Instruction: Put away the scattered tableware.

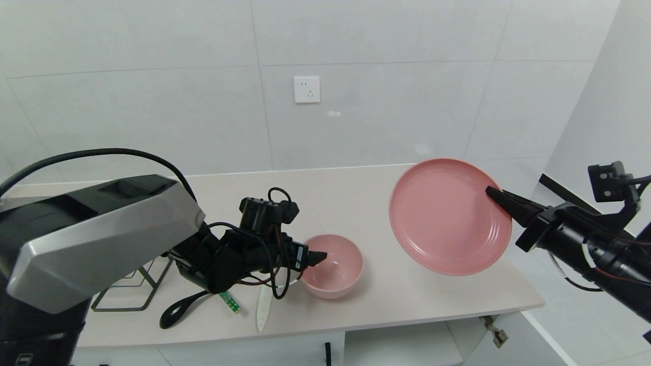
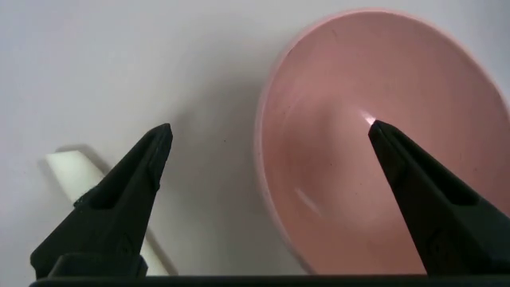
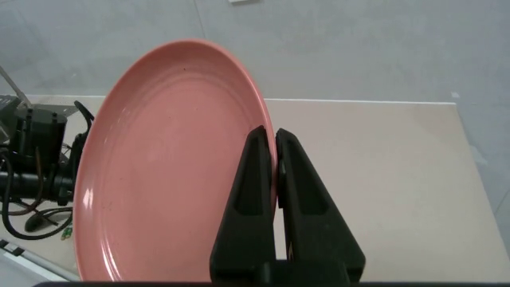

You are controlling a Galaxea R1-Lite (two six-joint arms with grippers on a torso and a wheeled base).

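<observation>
A pink plate (image 1: 447, 216) hangs tilted above the right part of the counter, its rim pinched by my right gripper (image 1: 496, 195), which is shut on it; the same plate (image 3: 167, 151) and gripper (image 3: 276, 143) show in the right wrist view. A pink bowl (image 1: 333, 265) sits upright on the counter near the front. My left gripper (image 1: 318, 256) stands open at the bowl's left rim, one finger over the bowl (image 2: 382, 135) inside and the other finger outside it (image 2: 267, 135). A white knife (image 1: 264, 305) lies on the counter beside the bowl, and its white end (image 2: 80, 171) shows under the left fingers.
A black spoon (image 1: 178, 309) and a small green strip (image 1: 230, 302) lie near the counter's front edge. A wire rack (image 1: 129, 290) stands at the front left. The beige counter (image 1: 356, 198) ends at the right beneath the plate. A wall socket (image 1: 307, 89) sits on the tiled wall.
</observation>
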